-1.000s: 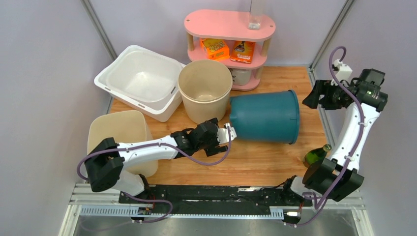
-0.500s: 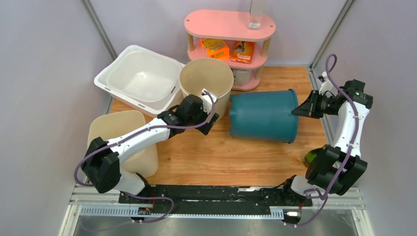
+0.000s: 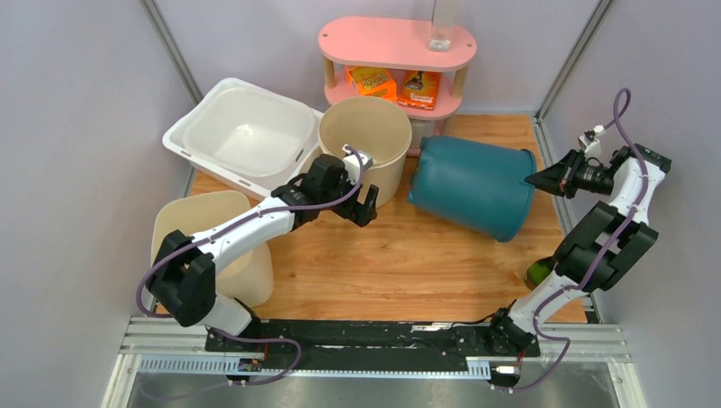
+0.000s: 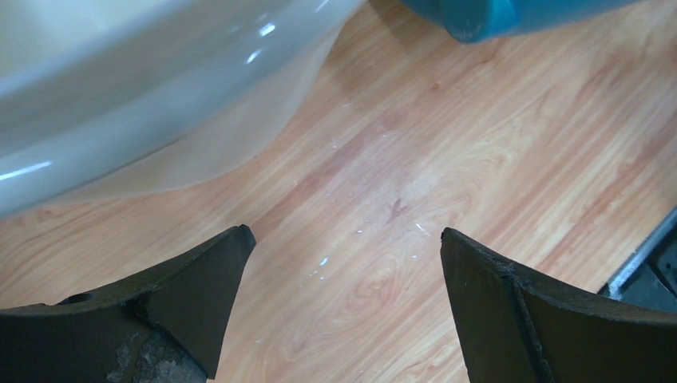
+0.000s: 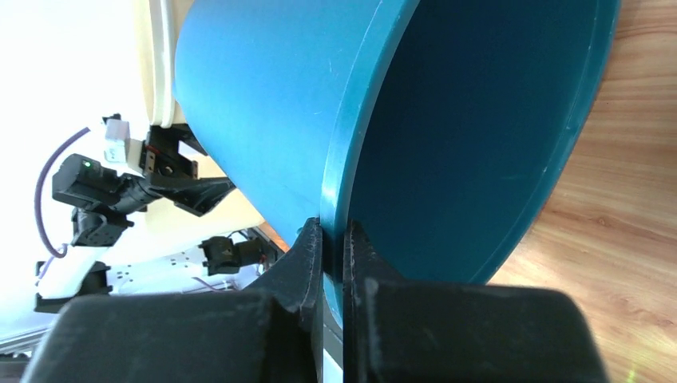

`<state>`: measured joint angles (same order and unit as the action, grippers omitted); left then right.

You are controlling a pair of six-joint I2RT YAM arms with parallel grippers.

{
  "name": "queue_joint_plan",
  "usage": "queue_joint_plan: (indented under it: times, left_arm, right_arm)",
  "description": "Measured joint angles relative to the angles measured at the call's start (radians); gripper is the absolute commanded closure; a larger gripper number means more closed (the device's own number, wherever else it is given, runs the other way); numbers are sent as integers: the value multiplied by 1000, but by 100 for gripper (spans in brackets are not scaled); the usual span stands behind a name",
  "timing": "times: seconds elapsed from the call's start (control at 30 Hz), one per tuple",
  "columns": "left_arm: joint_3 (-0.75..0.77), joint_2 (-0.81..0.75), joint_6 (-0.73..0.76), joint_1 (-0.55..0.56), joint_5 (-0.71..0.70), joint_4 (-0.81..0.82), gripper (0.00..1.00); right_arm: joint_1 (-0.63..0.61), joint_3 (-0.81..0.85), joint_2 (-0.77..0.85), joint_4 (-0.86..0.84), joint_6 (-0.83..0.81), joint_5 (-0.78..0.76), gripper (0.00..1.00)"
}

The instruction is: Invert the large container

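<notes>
The large container (image 3: 472, 189) is a teal bucket on its side on the wooden table, base toward the beige bucket, mouth to the right. My right gripper (image 3: 536, 178) is shut on its rim at the mouth. In the right wrist view the fingers pinch the rim's edge (image 5: 333, 227), one on the container's outer wall (image 5: 255, 96), the other inside. My left gripper (image 3: 366, 202) stands open over bare wood beside the beige bucket, left of the container's base and apart from it. The left wrist view shows nothing in the open left gripper (image 4: 343, 239), with the container's base (image 4: 487, 16) at the top.
A round beige bucket (image 3: 366, 140) stands upright behind the left gripper, its wall close in the left wrist view (image 4: 120, 104). A white tub (image 3: 242, 136) sits back left, a beige bin (image 3: 212, 229) front left, a pink shelf (image 3: 395, 47) at the back. A green bottle (image 3: 537, 274) stands front right.
My right gripper has shut on the container's rim and swung the container askew. The left gripper drew back from the container's base toward the beige bucket.
</notes>
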<state>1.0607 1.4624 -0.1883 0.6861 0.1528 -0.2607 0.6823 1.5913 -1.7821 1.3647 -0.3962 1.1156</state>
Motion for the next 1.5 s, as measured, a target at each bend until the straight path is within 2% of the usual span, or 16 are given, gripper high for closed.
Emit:
queue_joint_plan:
  times: [0.17,0.4,0.57,0.73,0.87,1.0,1.13,1.23,1.37,1.43,1.5]
  left_arm:
    - [2,12,-4,0,58,9,0]
    - [-54,-53,12,0,94,48,0]
    - [-85,-64,12,0,122,76,0]
    - [-124,-74,12,1,153,110,0]
    - [-136,-103,12,5,164,135,0]
    - [-140,-132,12,8,173,154,0]
    - [-164,-146,12,8,179,176,0]
    - [-174,-146,12,8,179,175,0]
    - [-174,-146,16,8,179,175,0]
    - [-174,-146,19,8,179,176,0]
    - [-174,-146,24,8,179,174,0]
  right_arm:
    - [6,33,-49,27,-1,6,100]
    - [2,-23,-18,-25,18,-19,99]
    - [0,-56,13,-79,42,-62,92]
    - [-1,-51,25,-156,67,-121,74]
    - [1,-12,25,-285,60,-222,70]
    - [21,19,29,-511,-7,-489,71]
    - [12,-48,-56,-519,-59,-697,71]
    - [-13,-87,-129,-494,-67,-758,70]
    - [-47,-94,-141,-483,-60,-782,69]
    - [-62,-93,-141,-485,-47,-784,66]
    - [-74,-87,-141,-481,-26,-792,56]
